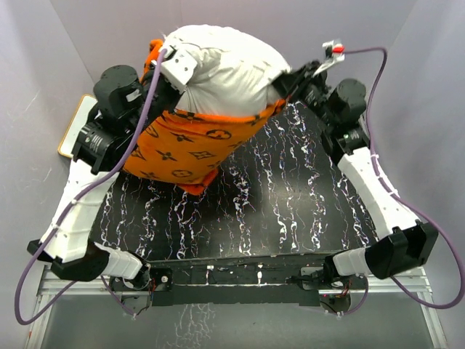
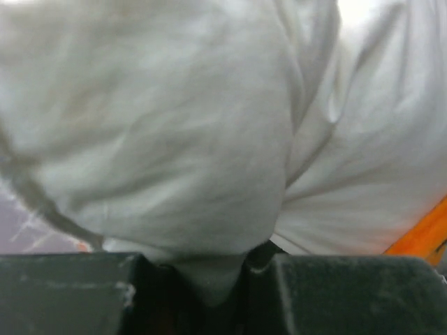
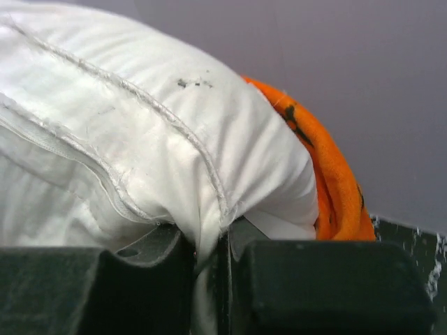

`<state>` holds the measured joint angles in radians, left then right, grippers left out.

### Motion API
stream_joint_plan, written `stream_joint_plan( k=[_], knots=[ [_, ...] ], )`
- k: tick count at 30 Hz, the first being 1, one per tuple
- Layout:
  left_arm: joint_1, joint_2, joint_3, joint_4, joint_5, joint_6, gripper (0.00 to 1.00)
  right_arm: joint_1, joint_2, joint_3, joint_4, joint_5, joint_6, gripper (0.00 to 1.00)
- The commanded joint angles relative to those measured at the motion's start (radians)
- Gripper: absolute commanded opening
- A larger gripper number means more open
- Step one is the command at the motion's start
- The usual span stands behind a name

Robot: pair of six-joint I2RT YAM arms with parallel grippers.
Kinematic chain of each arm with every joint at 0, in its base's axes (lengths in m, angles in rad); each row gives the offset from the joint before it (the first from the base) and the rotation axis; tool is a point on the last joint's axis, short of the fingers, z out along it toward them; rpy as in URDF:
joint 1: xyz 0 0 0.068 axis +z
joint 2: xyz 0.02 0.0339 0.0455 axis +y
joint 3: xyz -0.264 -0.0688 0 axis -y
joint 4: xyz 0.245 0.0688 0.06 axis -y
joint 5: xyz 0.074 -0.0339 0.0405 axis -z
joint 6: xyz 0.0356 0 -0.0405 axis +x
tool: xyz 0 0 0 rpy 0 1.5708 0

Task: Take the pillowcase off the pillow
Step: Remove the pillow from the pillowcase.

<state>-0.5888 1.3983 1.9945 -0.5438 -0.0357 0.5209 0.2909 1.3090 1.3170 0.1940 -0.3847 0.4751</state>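
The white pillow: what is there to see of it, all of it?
The pillow is plump, plain white cloth with stitched seams, creased and bunched. It is held up over the far side of the black table. Its gripped end is bare; the rest sits in the orange pillowcase. The left gripper and the right gripper each pinch a fold of it.

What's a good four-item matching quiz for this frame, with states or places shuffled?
1. pillow
2. pillowcase
3. right gripper
4. framed board

A. orange, bunched around the lower end
B. shut on a white seamed corner
C. lying flat, far left in the top view
D. white, upper part bare

Pairs: 1-D, 2-A, 3-B, 4-C
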Motion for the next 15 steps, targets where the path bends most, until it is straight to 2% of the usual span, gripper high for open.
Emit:
stream_joint_plan(
  k=[1,3,6,9,13,14,15],
  knots=[
    [-0.026,-0.085,0.014,0.192,0.018,0.038,0.00,0.004,0.032,0.339,0.262,-0.040,0.066,0.08],
    [-0.026,-0.091,0.005,0.196,-0.018,0.045,0.01,0.005,0.062,0.391,0.260,-0.076,0.084,0.08],
    [-0.027,-0.104,-0.032,0.212,-0.079,0.068,0.23,0.007,0.067,0.407,0.261,-0.074,0.077,0.08],
    [-0.026,-0.105,-0.063,0.218,-0.138,0.089,0.58,0.007,0.054,0.410,0.261,-0.049,0.049,0.08],
    [-0.026,-0.113,-0.089,0.240,-0.172,0.102,0.80,0.006,0.064,0.435,0.253,-0.076,0.036,0.08],
    [-0.026,-0.117,-0.088,0.261,-0.179,0.105,0.91,0.007,0.073,0.447,0.248,-0.087,0.031,0.08],
    [-0.026,-0.121,-0.082,0.286,-0.186,0.108,0.96,0.008,0.086,0.463,0.239,-0.096,0.029,0.08]
  ],
)
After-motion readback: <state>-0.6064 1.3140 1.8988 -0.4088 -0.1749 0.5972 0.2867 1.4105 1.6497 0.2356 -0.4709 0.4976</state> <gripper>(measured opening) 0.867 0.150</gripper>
